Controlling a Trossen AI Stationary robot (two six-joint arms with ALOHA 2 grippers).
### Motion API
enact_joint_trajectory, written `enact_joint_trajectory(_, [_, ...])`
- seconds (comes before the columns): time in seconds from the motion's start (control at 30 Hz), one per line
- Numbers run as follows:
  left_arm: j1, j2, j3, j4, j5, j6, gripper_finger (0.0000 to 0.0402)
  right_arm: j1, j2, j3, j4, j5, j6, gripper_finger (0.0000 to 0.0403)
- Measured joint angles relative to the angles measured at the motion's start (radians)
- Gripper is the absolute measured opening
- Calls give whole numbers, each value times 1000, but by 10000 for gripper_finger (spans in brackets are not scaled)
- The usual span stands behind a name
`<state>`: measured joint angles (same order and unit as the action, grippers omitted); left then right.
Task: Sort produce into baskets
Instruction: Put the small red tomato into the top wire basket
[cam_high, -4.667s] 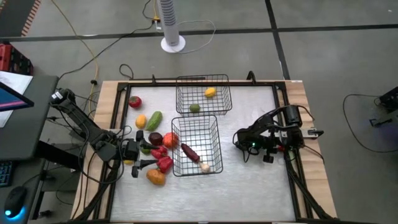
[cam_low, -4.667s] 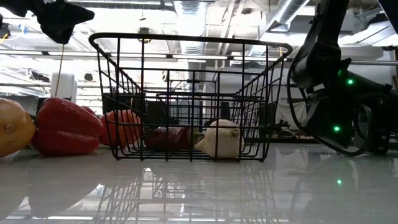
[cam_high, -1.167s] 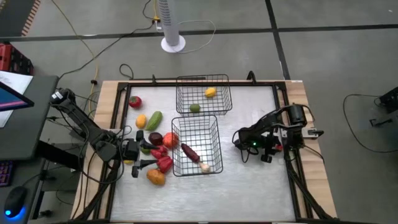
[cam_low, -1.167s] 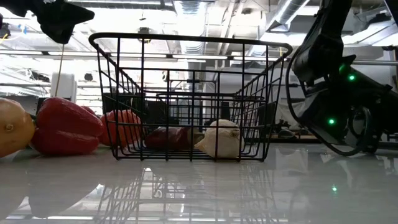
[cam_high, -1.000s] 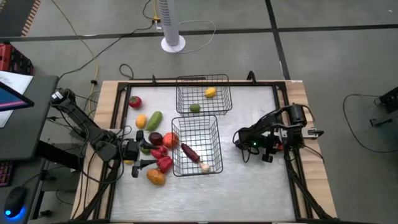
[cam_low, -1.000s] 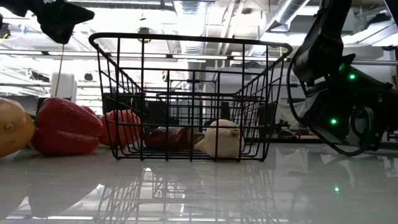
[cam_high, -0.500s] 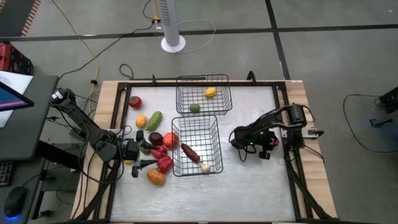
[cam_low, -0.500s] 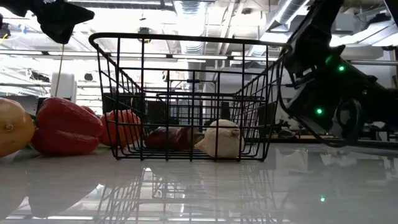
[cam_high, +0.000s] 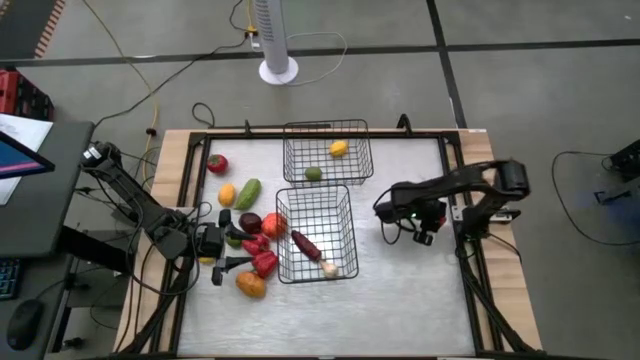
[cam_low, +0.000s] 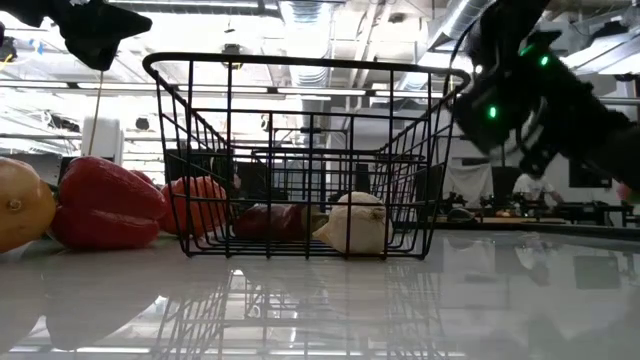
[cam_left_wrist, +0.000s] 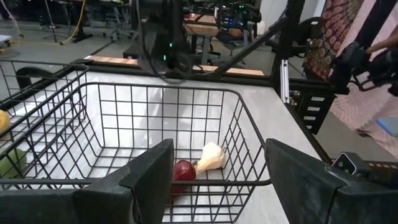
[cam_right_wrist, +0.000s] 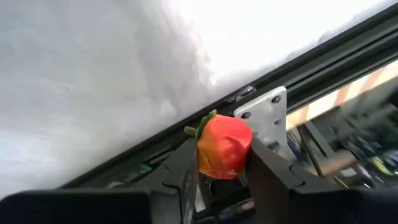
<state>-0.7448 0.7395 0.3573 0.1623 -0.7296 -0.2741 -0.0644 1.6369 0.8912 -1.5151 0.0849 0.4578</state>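
Right fingers (cam_right_wrist: 186, 171): closed on a red-orange fruit (cam_right_wrist: 224, 147) with a green stem — it sits pinched between the two pads.
Right gripper (cam_high: 441, 216): raised above the table (cam_high: 400, 290), to the right of the near basket (cam_high: 313, 234).
Left fingers (cam_left_wrist: 146, 180): partly apart, nothing between them.
Left gripper (cam_high: 240, 262): raised at the left side of the near basket, pointing across it, above the loose pieces.
Near basket contents: a dark red piece (cam_high: 304, 245) and a whitish garlic (cam_high: 329, 268), lying side by side.
Far basket (cam_high: 328, 151): a yellow piece (cam_high: 339, 149) and a green piece (cam_high: 313, 173) inside.
Loose produce: a cluster left of the near basket — a red pepper (cam_low: 108, 203), an orange piece (cam_high: 250, 286), a green piece (cam_high: 248, 192), a small red one (cam_high: 217, 163) farther back.
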Motion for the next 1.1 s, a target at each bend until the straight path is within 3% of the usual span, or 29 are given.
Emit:
enact_joint_trajectory(0.2, [0, 0, 0, 0, 0, 0, 238, 8, -171, 35, 44, -3, 56, 148])
enact_joint_trajectory(0.6, [0, 0, 0, 0, -1, 0, 238, 31, -431, 66, 516, -34, -10, 150])
enact_joint_trajectory(0.9, [0, 0, 0, 4, -15, 0, 238, 27, -431, 66, 1004, 102, -237, 150])
enact_joint_trajectory(1.1, [0, 0, 0, 1, -16, 2, 238, -5, -351, 66, 1223, 105, -378, 150])
